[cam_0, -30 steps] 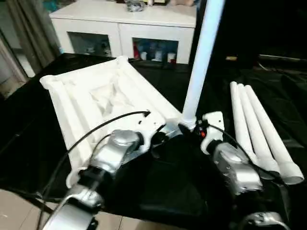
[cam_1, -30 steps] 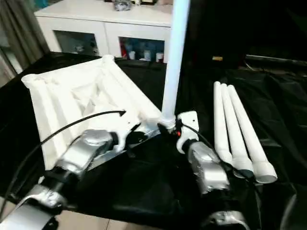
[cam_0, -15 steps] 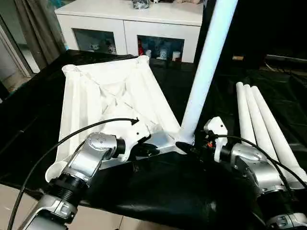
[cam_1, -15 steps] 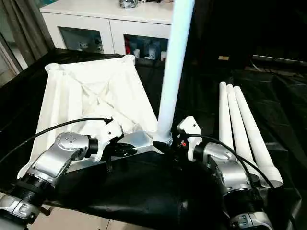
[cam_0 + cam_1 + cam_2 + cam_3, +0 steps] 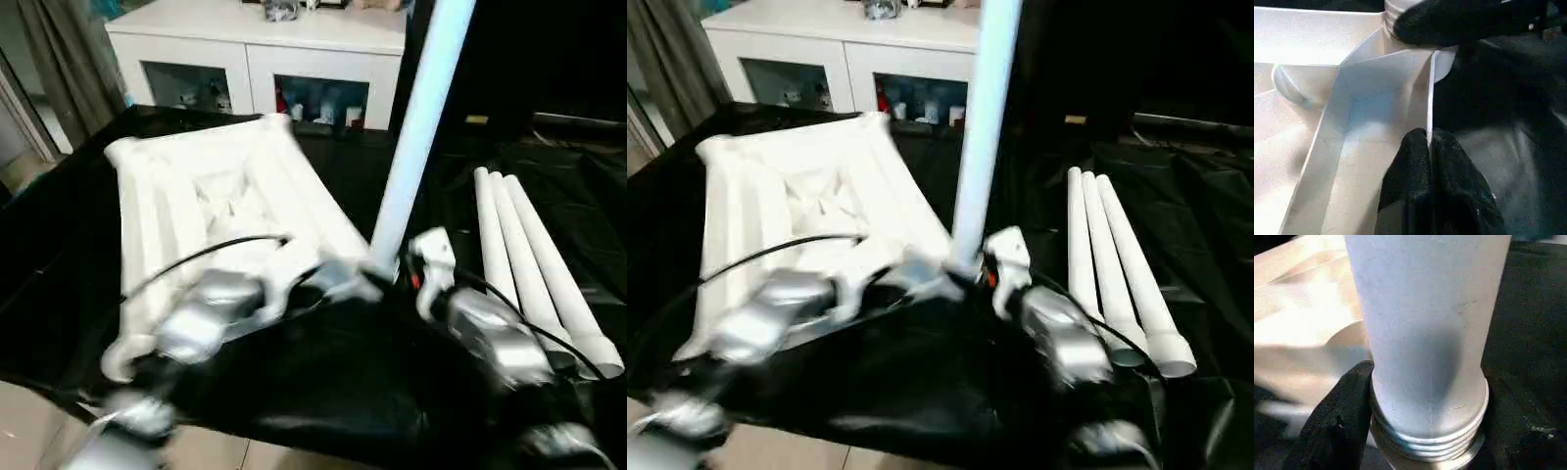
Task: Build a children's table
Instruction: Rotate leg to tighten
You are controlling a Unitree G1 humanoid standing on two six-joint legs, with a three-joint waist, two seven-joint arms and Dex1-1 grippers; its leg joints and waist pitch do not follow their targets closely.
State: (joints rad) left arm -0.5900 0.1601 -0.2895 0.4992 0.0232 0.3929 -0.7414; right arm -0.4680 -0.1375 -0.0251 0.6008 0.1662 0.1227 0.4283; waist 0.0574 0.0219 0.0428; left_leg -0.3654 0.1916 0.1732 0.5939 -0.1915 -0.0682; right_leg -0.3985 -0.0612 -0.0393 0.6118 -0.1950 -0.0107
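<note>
Tabletop (image 5: 211,211) lies underside-up on the black table (image 5: 549,176); judged light, stiff, slippery, best held at its thin rim. Left gripper (image 5: 1431,147) is pinched together on that rim. One leg (image 5: 416,147) stands upright at the near corner; right gripper (image 5: 416,274) around its threaded base, grip uncertain. Three spare legs (image 5: 524,259) lie alongside.

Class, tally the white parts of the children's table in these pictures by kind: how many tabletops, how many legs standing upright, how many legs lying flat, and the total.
Tabletop: 1
Upright leg, standing at the tabletop's near corner: 1
Loose legs lying side by side on the black cloth: 3
Total: 5 parts
</note>
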